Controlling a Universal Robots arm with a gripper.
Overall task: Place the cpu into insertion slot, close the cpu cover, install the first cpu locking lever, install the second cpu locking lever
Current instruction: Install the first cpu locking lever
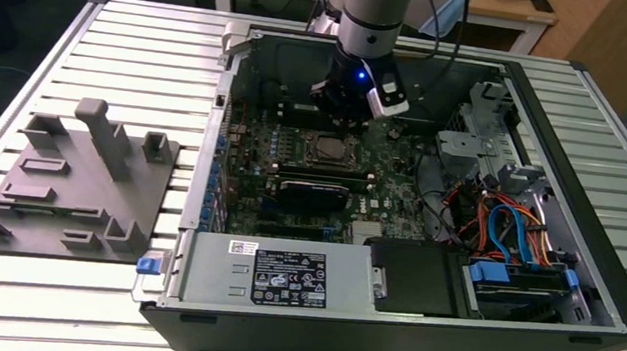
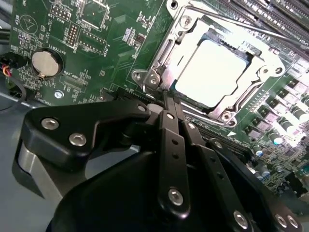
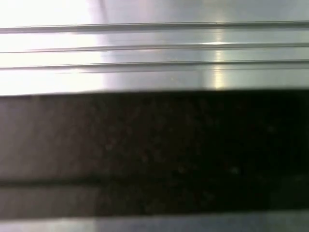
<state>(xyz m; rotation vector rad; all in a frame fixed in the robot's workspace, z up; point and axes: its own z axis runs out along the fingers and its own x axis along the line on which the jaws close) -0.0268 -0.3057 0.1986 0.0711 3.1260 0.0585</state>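
The cpu (image 2: 215, 72) was seen seated in the insertion slot (image 2: 208, 35), its pale metal top bright with glare in the second wrist view. The cpu cover (image 2: 239, 99) was lying closed around the chip as a silvery frame, the chip showing through its window. A thin locking lever (image 2: 231, 21) was seen running along the far side of the socket; whether it was latched could not be told.

The gripper (image 2: 169, 99) was held just beside the near edge of the cover, above the green motherboard (image 2: 111, 29). Its black fingers (image 2: 170, 130) were pressed together with no gap between them and nothing held. A round coin battery (image 2: 46, 63) was seen on the board, well apart from the socket.

In the exterior view the arm (image 1: 369, 27) was reaching down into the open computer case (image 1: 391, 331) on the slatted table (image 1: 133, 32), with the gripper (image 1: 348, 110) just behind the socket (image 1: 329, 149). A grey fixture (image 1: 75, 180) was standing on the table at the exterior view's left.
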